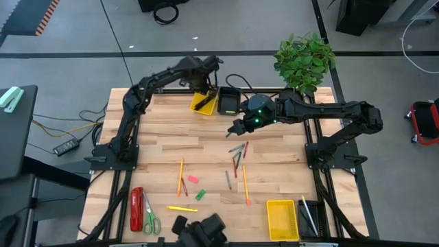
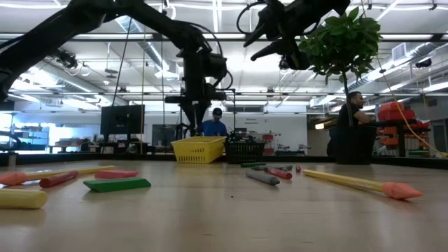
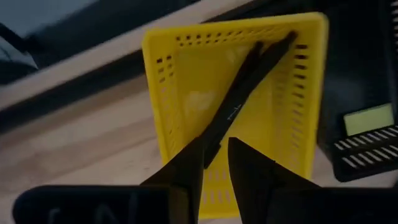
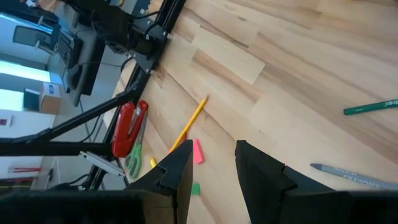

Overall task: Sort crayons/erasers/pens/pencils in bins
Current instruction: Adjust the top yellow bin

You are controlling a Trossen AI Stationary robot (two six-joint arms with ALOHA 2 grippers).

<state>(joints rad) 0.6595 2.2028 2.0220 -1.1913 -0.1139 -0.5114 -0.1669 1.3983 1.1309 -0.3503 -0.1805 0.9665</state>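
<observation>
The left gripper [image 1: 204, 91] hangs over the far yellow bin [image 3: 186, 93], its fingers a narrow gap apart and empty above the black pens [image 3: 249, 81] lying inside. The right gripper [image 1: 235, 128] hovers mid-tabletop [image 1: 164, 144], slightly open, empty, near the scattered crayons [image 1: 238, 149] and pencils [image 1: 180, 175].

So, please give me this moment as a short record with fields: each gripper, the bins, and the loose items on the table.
left gripper: open, over the far yellow bin, which holds black pens
right gripper: open, empty, above the table near the crayons
black bins: one beside the far yellow bin, one beside the near yellow bin
loose items: pencils, erasers, red stapler, scissors
</observation>
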